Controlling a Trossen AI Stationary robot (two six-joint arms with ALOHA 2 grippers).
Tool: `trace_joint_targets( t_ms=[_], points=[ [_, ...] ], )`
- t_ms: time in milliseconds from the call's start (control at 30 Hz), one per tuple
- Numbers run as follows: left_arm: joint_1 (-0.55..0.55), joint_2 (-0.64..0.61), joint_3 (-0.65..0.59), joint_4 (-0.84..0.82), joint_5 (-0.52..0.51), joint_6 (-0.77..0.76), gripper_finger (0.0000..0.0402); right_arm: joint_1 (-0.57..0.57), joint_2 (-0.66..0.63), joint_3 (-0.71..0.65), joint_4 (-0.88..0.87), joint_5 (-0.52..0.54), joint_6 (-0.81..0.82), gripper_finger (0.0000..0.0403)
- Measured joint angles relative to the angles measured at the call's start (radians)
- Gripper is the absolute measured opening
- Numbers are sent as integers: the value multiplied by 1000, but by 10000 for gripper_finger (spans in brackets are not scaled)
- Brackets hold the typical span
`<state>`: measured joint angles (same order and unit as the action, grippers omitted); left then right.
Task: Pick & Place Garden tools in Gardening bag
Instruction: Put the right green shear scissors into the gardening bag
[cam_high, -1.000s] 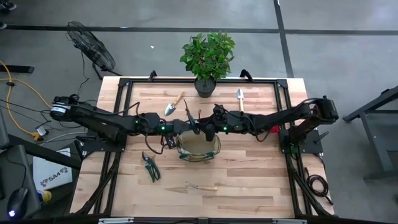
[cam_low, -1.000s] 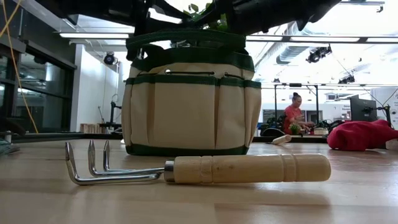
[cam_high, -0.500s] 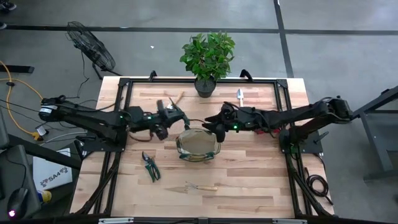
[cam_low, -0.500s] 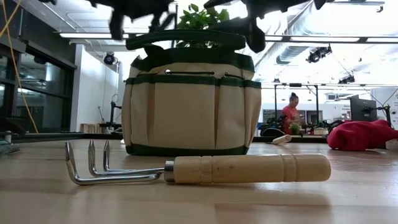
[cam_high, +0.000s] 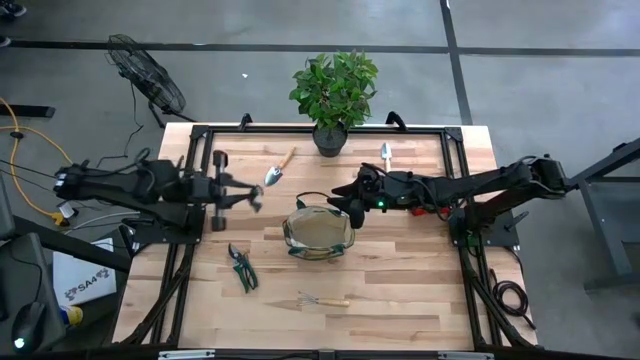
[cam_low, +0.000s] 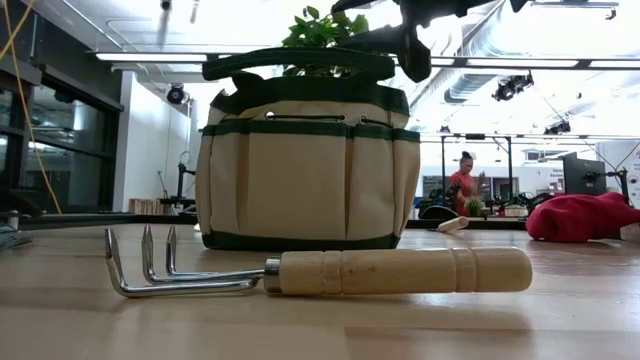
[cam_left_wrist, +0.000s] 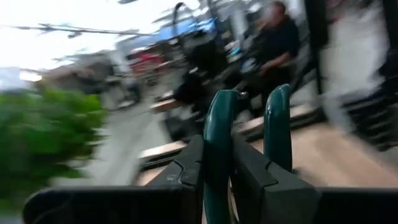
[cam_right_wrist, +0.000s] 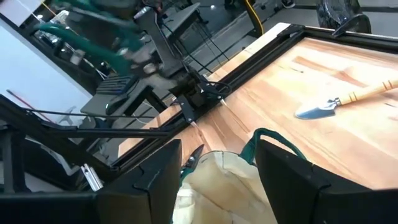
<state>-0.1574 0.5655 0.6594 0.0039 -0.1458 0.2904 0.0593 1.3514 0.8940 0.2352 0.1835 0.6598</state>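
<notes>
Round tan fabric gardening bag with dark green trim (cam_high: 318, 252) sits mid-table. We see no tool inside it, so we judge the task barely begun. Left gripper (cam_high: 232, 192), at the bag's 10 o'clock and well apart, is clamped on green-handled pruning shears (cam_left_wrist: 217, 130), not yet placed. Right gripper (cam_right_wrist: 217, 171) hovers over the rim at 1 o'clock, jaws apart, empty.

Lying on the table:
- red soft bundle (cam_low: 580, 218) at 3
- wooden-handled metal trowel (cam_high: 278, 168) at 11
- second wooden-handled trowel (cam_high: 386, 157) at 1
- wooden-handled hand fork (cam_high: 322, 300) at 6
- dark pruning shears (cam_high: 240, 268) at 8

We read no writing on bag or tools.
</notes>
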Motion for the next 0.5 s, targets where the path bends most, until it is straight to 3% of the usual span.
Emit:
trace_joint_targets(
  t_ms=[133,233,500],
  points=[
    [0,-46,-1,-64,166,-95,45,0,0,0,0,27,-8,197],
    [-1,-65,-51,-18,196,-117,45,0,0,0,0,31,-11,197],
    [0,-153,-360,421,197,-155,45,0,0,0,0,31,-33,197]
  ],
)
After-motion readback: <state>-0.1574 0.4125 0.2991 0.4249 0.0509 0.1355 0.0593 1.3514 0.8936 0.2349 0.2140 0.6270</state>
